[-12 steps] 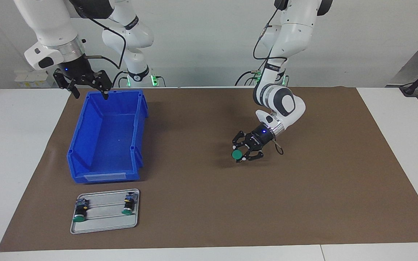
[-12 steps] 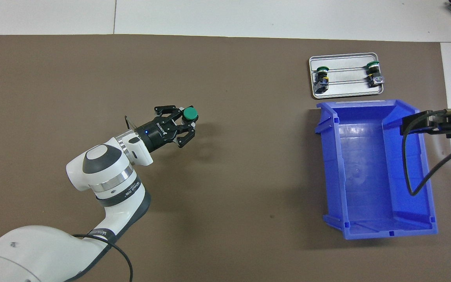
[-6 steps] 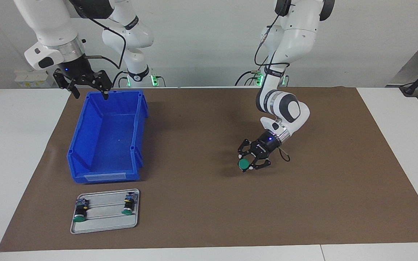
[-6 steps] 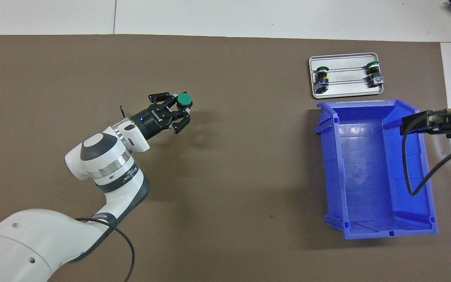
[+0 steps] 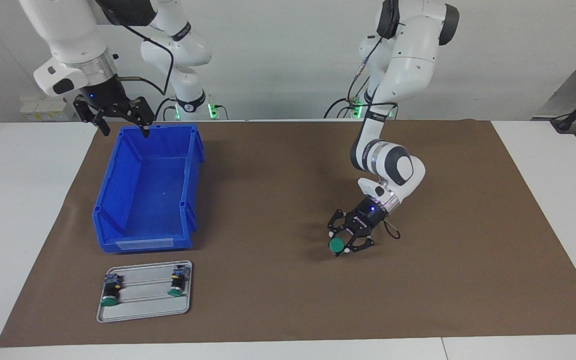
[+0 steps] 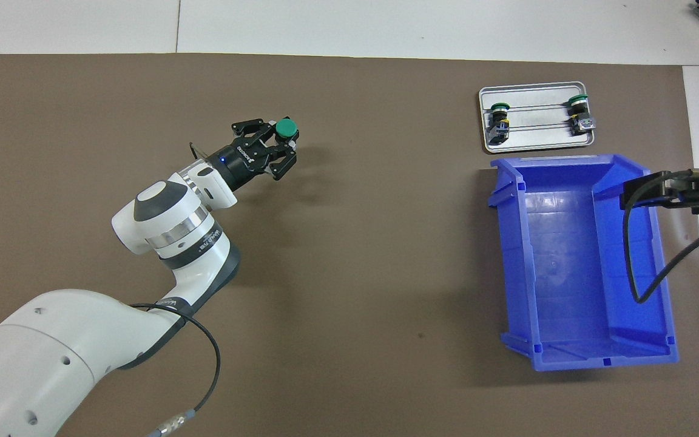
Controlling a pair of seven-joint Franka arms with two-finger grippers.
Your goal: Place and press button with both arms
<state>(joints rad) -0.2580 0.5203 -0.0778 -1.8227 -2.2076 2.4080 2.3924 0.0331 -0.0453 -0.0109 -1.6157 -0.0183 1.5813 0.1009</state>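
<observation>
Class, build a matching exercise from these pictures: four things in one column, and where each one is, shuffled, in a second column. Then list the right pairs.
Things
1. button
2. blue bin
3. metal tray
4. right gripper

Places
A. over the bin's half nearer the tray
B. holds two green-capped switches
C. in the left gripper, above the brown mat
D. on the mat, nearer the robots than the tray

Pairs: 1-C, 2-D, 3-B, 4-A

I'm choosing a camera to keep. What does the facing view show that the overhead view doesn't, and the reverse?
Only the facing view shows the right tool whole, open, waiting above the blue bin's half nearer the tray, plus both arm bases. Only the overhead view shows the bin's floor straight down. Both show the left tool holding the button above the mat, and the tray with two switches.
</observation>
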